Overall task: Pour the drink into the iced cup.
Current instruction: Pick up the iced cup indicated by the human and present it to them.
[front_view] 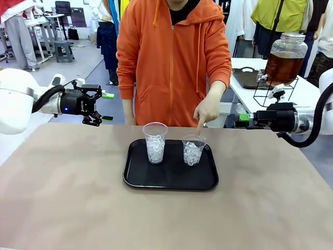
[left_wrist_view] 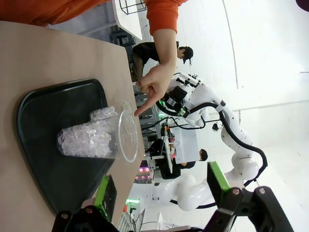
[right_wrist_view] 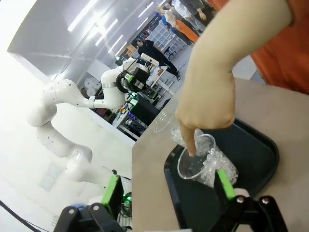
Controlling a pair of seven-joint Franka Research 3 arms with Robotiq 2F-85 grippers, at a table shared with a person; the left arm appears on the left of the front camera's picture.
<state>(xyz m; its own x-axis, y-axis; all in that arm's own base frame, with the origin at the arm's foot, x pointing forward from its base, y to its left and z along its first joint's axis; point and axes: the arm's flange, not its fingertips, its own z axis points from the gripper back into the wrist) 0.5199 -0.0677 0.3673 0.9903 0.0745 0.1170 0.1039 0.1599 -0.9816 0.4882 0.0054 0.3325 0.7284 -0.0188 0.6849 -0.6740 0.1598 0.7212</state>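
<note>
Iced cup point(front_view: 193, 152) beneath person's pointing finger point(front_view: 200, 126) (contact at rim unclear)

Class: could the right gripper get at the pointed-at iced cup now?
Probably not yet: the right gripper stands open with a free path, but the person's hand hangs over the iced cup, finger at its rim.

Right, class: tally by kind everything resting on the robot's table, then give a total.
Black tray: 1
Clear plastic cups of ice: 2, the taller cup and the shorter cup
Total: 3
</note>
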